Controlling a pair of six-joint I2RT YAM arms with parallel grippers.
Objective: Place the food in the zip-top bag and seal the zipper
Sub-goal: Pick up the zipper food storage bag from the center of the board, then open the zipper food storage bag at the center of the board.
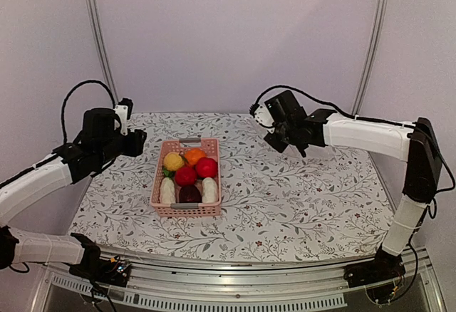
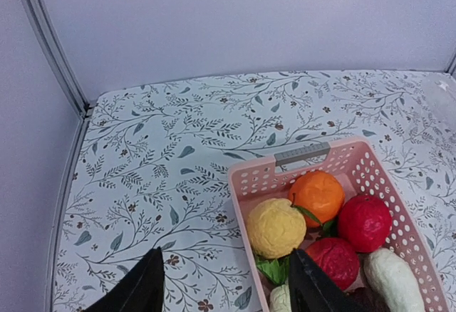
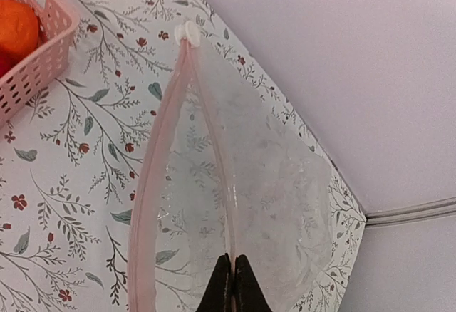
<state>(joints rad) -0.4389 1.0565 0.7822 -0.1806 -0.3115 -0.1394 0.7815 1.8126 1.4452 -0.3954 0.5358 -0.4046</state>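
The right tool has its fingers pressed together on one lip of the zip-top bag, pinching the thin film just beside the zipper. Held by that one edge, the bag hangs with its mouth gaping, the two pinkish strips bowed apart and meeting at the white slider at the far end; this looks meant to keep the opening ready for loading. The plastic is clear, glossy and crinkled, so the leaf-printed table shows through it.

The food stays in the pink basket near the table's middle, well apart from the bag: an orange, a dimpled yellow lemon-like fruit, two red pieces, a dark maroon one and pale oblong ones. They are rounded, matte and firm-looking, probably easy to pinch singly. The basket is slatted and perforated with a grey handle.

The left tool hovers above the basket's far-left corner with its dark fingers spread, holding nothing, apparently placed to pick a piece.
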